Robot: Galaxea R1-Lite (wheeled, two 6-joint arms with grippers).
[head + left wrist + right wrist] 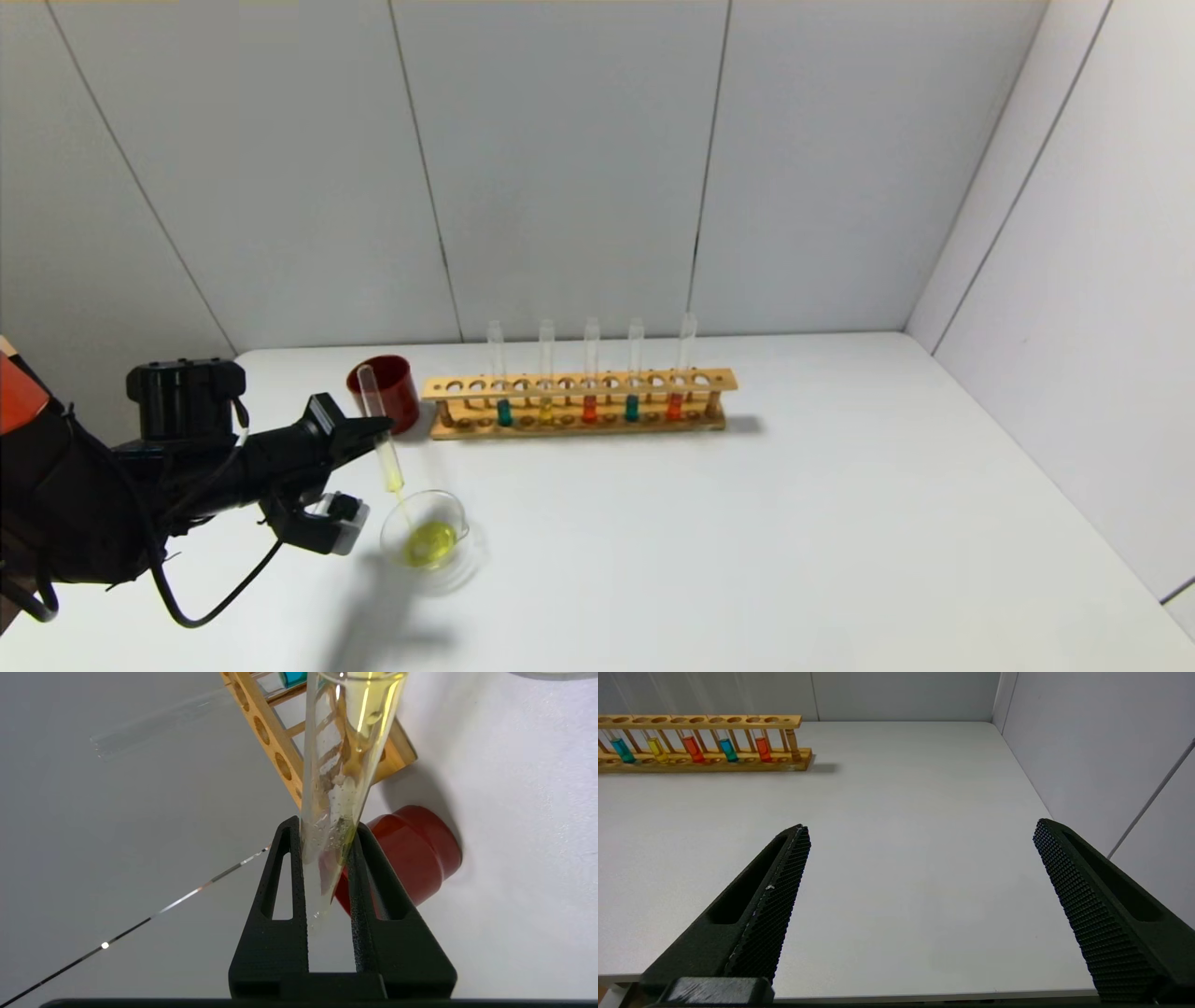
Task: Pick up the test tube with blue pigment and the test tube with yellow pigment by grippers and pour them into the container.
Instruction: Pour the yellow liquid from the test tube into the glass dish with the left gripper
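My left gripper (378, 427) (327, 828) is shut on the test tube with yellow pigment (381, 439) (345, 756). The tube is tipped mouth down over the container (457, 511), a clear glass dish with a yellow pool in it. A thin yellow stream runs from the tube's mouth into the dish. Two tubes with teal-blue liquid (504, 411) (632, 408) stand upright in the wooden rack (579, 385); I cannot tell which is the test tube with blue pigment. My right gripper (920, 826) hangs open over bare table near the front right edge, holding nothing.
A dark red cup (386, 392) (411, 854) stands just behind the held tube, left of the rack (705, 760). The rack also holds an amber-yellow tube (546, 409) and two orange-red tubes (589, 408). Grey walls close the back and right sides.
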